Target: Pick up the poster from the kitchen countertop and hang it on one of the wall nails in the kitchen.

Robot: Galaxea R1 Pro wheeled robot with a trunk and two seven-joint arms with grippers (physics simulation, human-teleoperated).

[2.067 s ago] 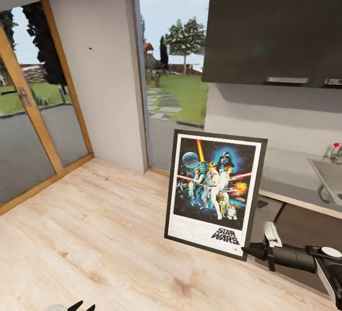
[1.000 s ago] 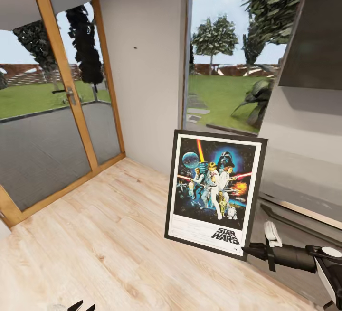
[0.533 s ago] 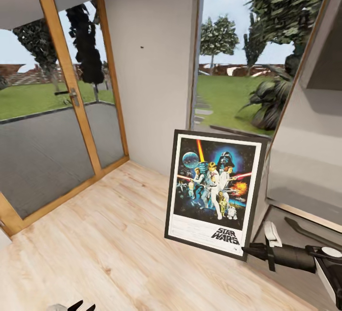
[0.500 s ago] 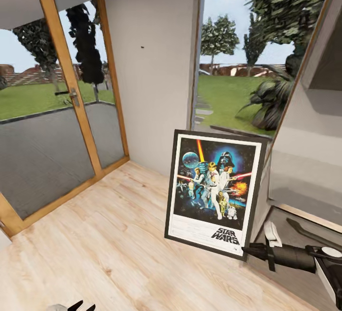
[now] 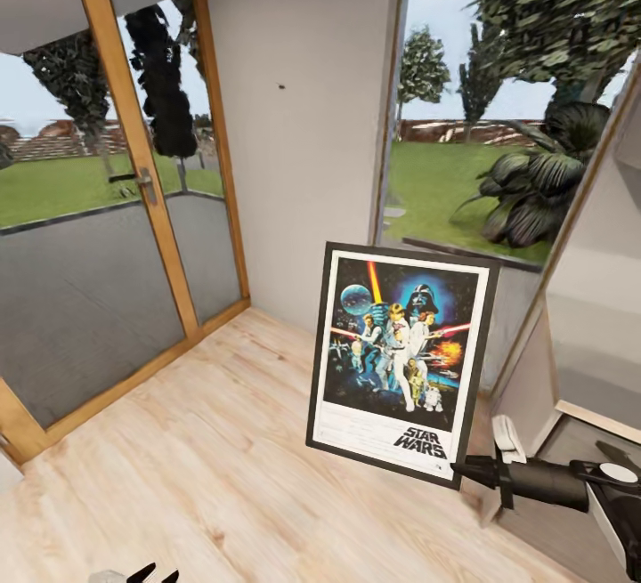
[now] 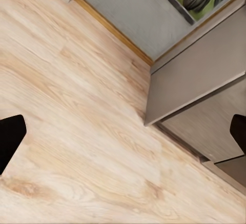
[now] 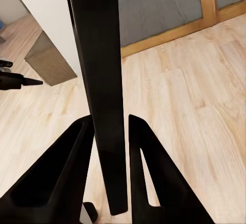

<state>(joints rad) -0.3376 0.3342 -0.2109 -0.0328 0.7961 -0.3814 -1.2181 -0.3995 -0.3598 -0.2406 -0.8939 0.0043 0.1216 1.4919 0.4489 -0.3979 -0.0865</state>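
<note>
In the head view the Star Wars poster (image 5: 401,360) hangs upright above the wooden floor. My right gripper (image 5: 463,473) is shut on its lower right corner. The right wrist view looks along the poster's thin black edge (image 7: 97,80), which is clamped in the right gripper (image 7: 109,122) between the two black fingers (image 7: 66,178). A wall nail (image 5: 281,85) is a tiny dark speck high on the pale grey wall, up and to the left of the poster. Over bare floor, my left gripper (image 6: 123,137) stands open, and its tips (image 5: 151,574) poke in at the head view's bottom edge. The end of the kitchen countertop is still in view at the head view's right edge.
A wood-framed glass door (image 5: 133,182) fills the left, and a tall window (image 5: 481,138) stands right of the wall strip. A grey cabinet end (image 5: 588,325) rises at the far right. Light plank floor (image 5: 178,467) stretches ahead.
The camera has turned and moved on: most of the countertop, sink and upper cabinets slid out to the right, and the wall with the nail drew nearer. The poster stays held the same way.
</note>
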